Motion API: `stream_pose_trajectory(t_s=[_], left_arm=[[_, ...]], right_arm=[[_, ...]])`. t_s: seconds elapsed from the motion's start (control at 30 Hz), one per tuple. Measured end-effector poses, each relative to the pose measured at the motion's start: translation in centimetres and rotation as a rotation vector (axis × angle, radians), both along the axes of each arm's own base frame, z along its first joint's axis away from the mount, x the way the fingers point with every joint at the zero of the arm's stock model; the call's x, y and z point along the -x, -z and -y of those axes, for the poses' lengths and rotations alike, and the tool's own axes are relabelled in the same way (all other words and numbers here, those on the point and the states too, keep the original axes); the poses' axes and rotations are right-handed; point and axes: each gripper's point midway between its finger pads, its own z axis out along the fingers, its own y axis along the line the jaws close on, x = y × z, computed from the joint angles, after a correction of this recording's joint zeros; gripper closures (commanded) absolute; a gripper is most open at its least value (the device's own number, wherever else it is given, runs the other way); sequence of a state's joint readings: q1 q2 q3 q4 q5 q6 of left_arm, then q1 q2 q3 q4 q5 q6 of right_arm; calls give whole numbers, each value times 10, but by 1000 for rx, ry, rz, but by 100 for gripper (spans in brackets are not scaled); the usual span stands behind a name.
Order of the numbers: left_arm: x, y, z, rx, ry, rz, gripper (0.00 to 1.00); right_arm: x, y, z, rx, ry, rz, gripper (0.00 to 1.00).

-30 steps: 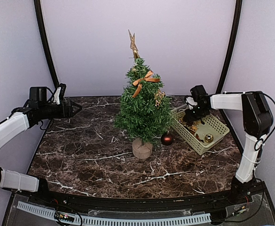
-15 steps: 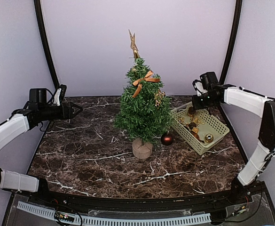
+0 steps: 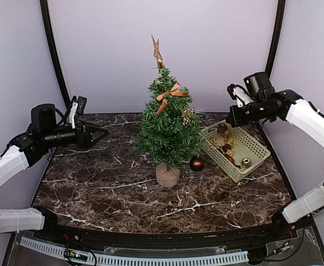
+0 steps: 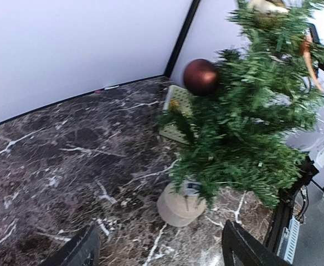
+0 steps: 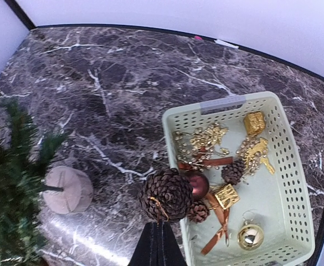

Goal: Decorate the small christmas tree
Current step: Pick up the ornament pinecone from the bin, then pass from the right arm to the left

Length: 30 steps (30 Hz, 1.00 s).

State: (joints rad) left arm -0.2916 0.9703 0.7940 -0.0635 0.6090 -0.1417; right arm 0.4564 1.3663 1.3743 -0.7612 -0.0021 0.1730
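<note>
The small christmas tree (image 3: 170,127) stands mid-table on its wooden stump base (image 3: 167,175); it carries a gold star, an orange bow (image 3: 170,93) and a gold ornament. A dark red ball (image 3: 196,163) shows by its foot. My right gripper (image 3: 230,118) hovers above the basket's near-left corner, shut on the gold loop of a large brown pine cone (image 5: 166,195) that dangles under it. My left gripper (image 3: 99,133) is open and empty, left of the tree, pointing at it; the tree (image 4: 250,122) and its base (image 4: 181,204) lie ahead of its fingers (image 4: 81,249).
A pale green perforated basket (image 3: 256,145) sits right of the tree. It holds small pine cones (image 5: 234,172), gold boxes, a gold ball (image 5: 250,236), a red ball and ribbon. Purple walls and black poles enclose the marble table.
My right arm has lifted up and back out of the basket, carrying the pine cone. My left gripper has slid right and slightly up, toward the tree.
</note>
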Motion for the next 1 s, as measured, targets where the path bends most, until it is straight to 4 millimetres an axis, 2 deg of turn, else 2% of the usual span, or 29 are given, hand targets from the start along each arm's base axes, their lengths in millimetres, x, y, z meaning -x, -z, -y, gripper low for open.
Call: stream_pose_trajectory(t_s=[0.1,0.3,0.47,0.63,0.87,1.0], left_arm=[[24,-5,20,18,71,41,22],[67,1,50,87,165,55,23],[100,-3,78,137,231,69,24],[131,-4,105,151,295,79,24],[158,19,145,88,356,70,23],[175,23,169,72,409,92,19]], right_arm=[[27,-20,-18,-46,-68,-5,100],[87,-47,-56,-146,-225,-59,100],[134,-52,-78,-215,-331,-152,100],[171,-56,-91,-274,-405,-237,100],[222,-64,-117,-346,-553,-342,100],[243,-70,-133,-391,-631,-374,100]])
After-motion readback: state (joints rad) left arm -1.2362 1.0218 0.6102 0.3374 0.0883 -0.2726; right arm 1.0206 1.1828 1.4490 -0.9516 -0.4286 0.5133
